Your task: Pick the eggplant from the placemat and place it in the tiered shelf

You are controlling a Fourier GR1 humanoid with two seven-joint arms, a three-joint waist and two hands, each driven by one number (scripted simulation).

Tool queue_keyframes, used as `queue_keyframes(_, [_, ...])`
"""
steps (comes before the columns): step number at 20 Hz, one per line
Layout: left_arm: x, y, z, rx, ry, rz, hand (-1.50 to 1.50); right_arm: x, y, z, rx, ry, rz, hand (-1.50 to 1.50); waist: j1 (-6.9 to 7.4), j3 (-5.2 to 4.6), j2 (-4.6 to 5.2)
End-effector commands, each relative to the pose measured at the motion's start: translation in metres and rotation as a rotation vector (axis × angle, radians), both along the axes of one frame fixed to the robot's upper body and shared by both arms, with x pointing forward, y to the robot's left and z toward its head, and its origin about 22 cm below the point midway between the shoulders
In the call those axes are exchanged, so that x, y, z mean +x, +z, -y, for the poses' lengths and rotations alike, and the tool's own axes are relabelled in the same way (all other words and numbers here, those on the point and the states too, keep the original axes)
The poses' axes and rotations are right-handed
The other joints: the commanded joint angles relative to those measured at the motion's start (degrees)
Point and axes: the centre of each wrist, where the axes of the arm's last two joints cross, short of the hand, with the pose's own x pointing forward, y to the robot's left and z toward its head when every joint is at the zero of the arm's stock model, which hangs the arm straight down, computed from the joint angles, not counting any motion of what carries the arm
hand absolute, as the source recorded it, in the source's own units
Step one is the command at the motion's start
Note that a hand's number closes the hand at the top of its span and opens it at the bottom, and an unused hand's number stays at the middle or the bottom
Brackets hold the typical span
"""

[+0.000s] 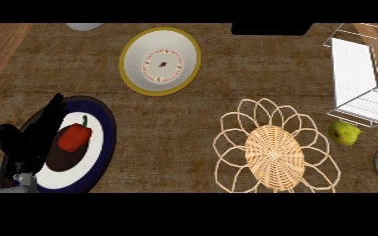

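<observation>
Eggplant: nowhere in view; woven placemat [275,152] lies bare.
Handling, judged: probably light, smooth-skinned and slippery, firm but bruisable; best gripped across the thick middle.
Left robot hand [33,132]: far left of placemat, fingers straight, holding nothing, resting over dark-rimmed plate [109,130] with red pepper [74,137].
Right robot hand: out of view.
Tiered shelf [354,75]: white wire, up and right of placemat.
Surface [184,115]: brown, coarse-textured.
Nearby: yellow-green fruit [344,132] just right of placemat.
</observation>
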Motion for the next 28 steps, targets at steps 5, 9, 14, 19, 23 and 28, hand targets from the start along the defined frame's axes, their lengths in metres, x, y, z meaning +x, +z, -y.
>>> queue_keyframes(5, [-0.004, 0.010, -0.016, 0.000, -0.005, -0.002, 0.00, -0.017, 0.027, -0.010, 0.039, -0.055, 0.382, -1.50, 0.71, 0.02, -0.10])
queue_keyframes(9, [-0.003, 0.000, -0.013, 0.006, 0.009, -0.009, 0.00, -0.029, 0.040, -0.025, 0.018, -0.018, 0.497, -1.50, 0.07, -0.04, -0.19])
queue_keyframes(14, [-0.008, -0.002, -0.012, -0.002, 0.032, -0.008, 0.00, -0.060, 0.060, -0.065, -0.108, -0.002, 0.607, -1.50, -0.74, -0.09, -0.72])
queue_keyframes(19, [0.005, -0.001, 0.007, 0.002, 0.035, -0.017, 0.00, -0.096, 0.081, -0.134, -0.134, -0.009, 0.658, -1.50, -1.44, -0.15, -0.86])
queue_keyframes(23, [-0.008, -0.005, -0.003, -0.002, 0.015, -0.018, 0.00, -0.135, 0.110, -0.158, -0.178, -0.120, 0.674, -1.50, -0.63, -0.24, -1.07])
queue_keyframes(28, [0.002, 0.004, 0.000, 0.002, -0.006, -0.026, 0.00, -0.173, 0.127, -0.183, -0.134, -0.166, 0.615, -1.50, 0.38, -0.35, -1.42])
